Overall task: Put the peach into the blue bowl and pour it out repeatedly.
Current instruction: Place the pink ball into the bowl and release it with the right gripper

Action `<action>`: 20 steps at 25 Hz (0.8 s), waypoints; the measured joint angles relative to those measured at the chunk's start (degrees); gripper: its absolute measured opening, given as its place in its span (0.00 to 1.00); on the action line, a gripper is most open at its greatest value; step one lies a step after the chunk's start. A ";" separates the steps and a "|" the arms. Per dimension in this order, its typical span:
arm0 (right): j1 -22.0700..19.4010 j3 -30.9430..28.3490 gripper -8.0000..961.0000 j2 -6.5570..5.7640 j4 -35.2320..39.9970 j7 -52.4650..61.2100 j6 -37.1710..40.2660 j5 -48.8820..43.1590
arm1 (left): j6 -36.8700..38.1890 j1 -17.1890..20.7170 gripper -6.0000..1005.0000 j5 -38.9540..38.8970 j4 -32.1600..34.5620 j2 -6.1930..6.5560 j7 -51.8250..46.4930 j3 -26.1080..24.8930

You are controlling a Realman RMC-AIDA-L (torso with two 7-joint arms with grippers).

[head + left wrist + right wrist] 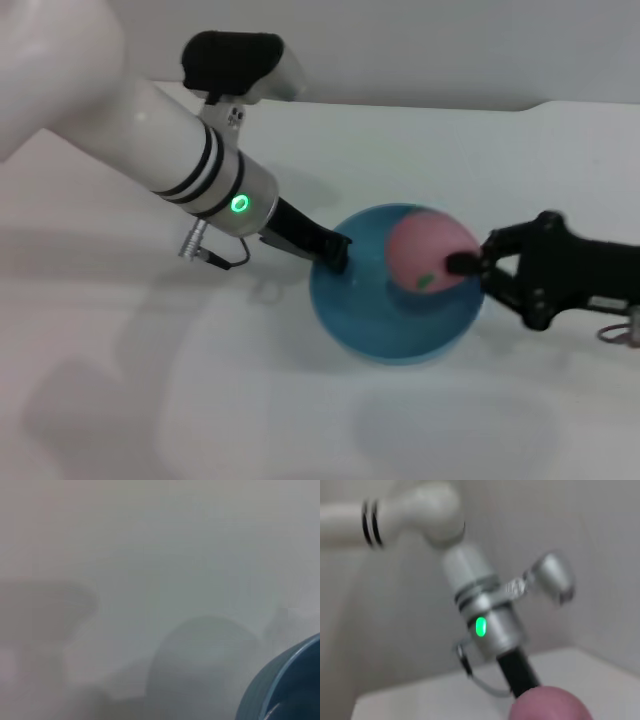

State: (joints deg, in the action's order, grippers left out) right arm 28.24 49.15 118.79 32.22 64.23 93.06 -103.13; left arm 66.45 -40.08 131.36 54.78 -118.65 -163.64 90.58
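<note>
The blue bowl (365, 325) stands on the white table in the middle of the head view. My left gripper (336, 254) is down at its left rim and looks shut on that rim; the bowl's edge (282, 687) shows in a corner of the left wrist view. The pink peach (418, 243) hangs over the right half of the bowl's inside. My right gripper (452, 258) reaches in from the right and is shut on the fruit, with one dark fingertip (461, 264) on its front. The peach's top (551, 706) fills the near edge of the right wrist view.
White table all around, with its far edge against a pale wall. The left arm's white forearm and silver wrist with a green light (239, 204) slant over the table's left side; the same wrist (481, 627) faces the right wrist camera.
</note>
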 joint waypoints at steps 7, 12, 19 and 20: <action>-0.24 3.09 0.10 0.12 0.27 1.52 -4.64 0.06 | -0.36 0.08 0.01 -0.37 -0.17 0.08 -0.37 0.11; 0.26 3.60 0.11 -0.07 0.77 5.42 -6.68 -0.22 | -0.39 -0.04 0.01 -0.37 -0.20 0.20 -0.45 0.15; 0.24 4.72 0.31 0.01 3.42 7.69 -6.76 -0.28 | -0.60 -0.15 0.01 -0.03 -0.21 0.35 -0.43 -0.35; 0.09 4.57 0.37 0.04 3.84 7.76 -6.78 -0.25 | -0.60 -0.15 0.01 -0.03 -0.21 0.35 -0.43 -0.35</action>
State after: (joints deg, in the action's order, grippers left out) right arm 28.33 53.72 118.83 36.06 71.99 86.28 -103.39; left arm 65.86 -40.22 131.33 54.56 -118.30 -164.07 90.22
